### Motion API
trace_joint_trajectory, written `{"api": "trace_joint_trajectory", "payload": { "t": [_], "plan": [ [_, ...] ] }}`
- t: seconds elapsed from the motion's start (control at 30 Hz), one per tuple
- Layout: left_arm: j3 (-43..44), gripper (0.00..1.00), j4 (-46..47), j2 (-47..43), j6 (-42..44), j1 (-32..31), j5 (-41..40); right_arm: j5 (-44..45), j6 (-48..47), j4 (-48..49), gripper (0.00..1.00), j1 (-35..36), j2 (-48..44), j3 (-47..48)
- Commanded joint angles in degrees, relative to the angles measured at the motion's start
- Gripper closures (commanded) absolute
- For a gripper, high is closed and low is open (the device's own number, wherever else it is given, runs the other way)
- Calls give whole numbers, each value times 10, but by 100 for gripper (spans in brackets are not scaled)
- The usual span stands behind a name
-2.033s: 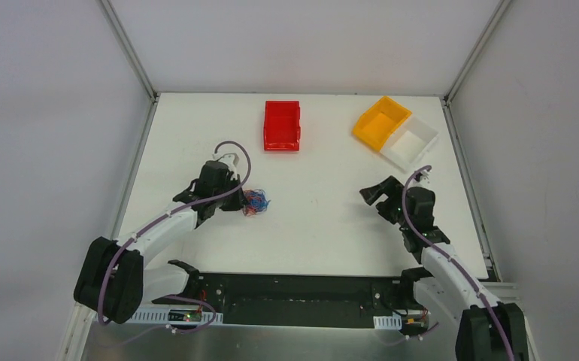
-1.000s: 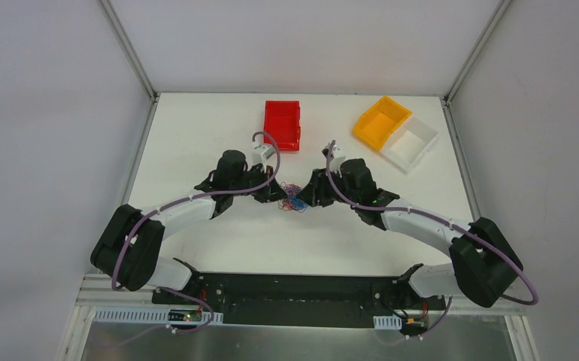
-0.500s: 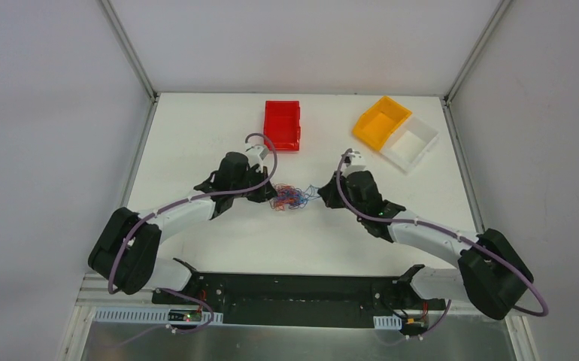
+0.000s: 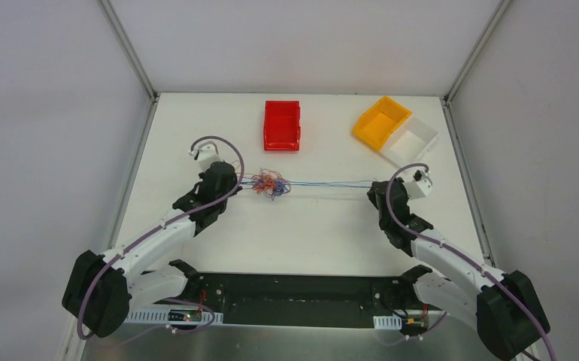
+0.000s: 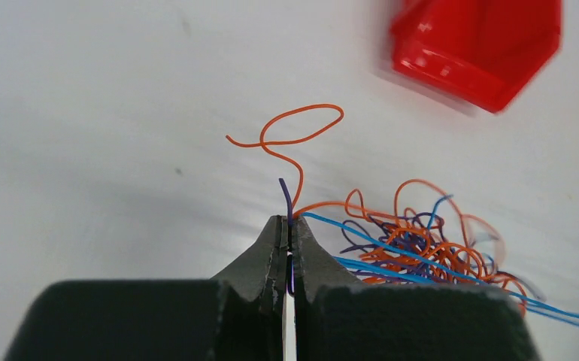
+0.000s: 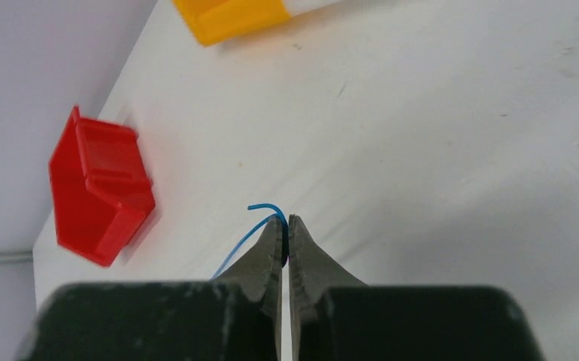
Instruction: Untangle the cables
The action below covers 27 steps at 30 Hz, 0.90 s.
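Note:
The cables (image 4: 271, 183) are a knot of red-orange, blue and dark purple wires left of the table's middle. Blue strands (image 4: 324, 184) run taut from the knot to the right. My left gripper (image 4: 240, 180) sits just left of the knot. In the left wrist view the left gripper (image 5: 288, 222) is shut on a dark purple cable (image 5: 285, 197), with the tangle (image 5: 414, 244) to its right. My right gripper (image 4: 374, 191) is at the far end of the blue strands. In the right wrist view the right gripper (image 6: 286, 219) is shut on a blue cable (image 6: 250, 229).
A red bin (image 4: 282, 125) stands at the back centre, just behind the knot. A yellow bin (image 4: 381, 120) and a white bin (image 4: 410, 141) touch at the back right. The table's left edge (image 4: 137, 173) lies beyond my left arm.
The right gripper shut on a blue cable at the knot and drew it far to the right. The left gripper pulled left with its cable. The knot stretched out and shifted left.

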Motion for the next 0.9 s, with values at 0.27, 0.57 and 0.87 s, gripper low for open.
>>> {"api": "trace_joint_trajectory", "payload": {
  "t": [0.27, 0.57, 0.87],
  "plan": [
    [-45, 100, -150, -87, -124, 31, -316, 196, 158, -152, 100, -111, -130, -53],
    [-66, 100, 92, -68, 135, 31, 112, -160, -125, 39, 86, -112, -76, -22],
    [-66, 100, 129, -50, 154, 31, 207, -232, -243, 32, 24, -8, 50, 66]
  ]
}}
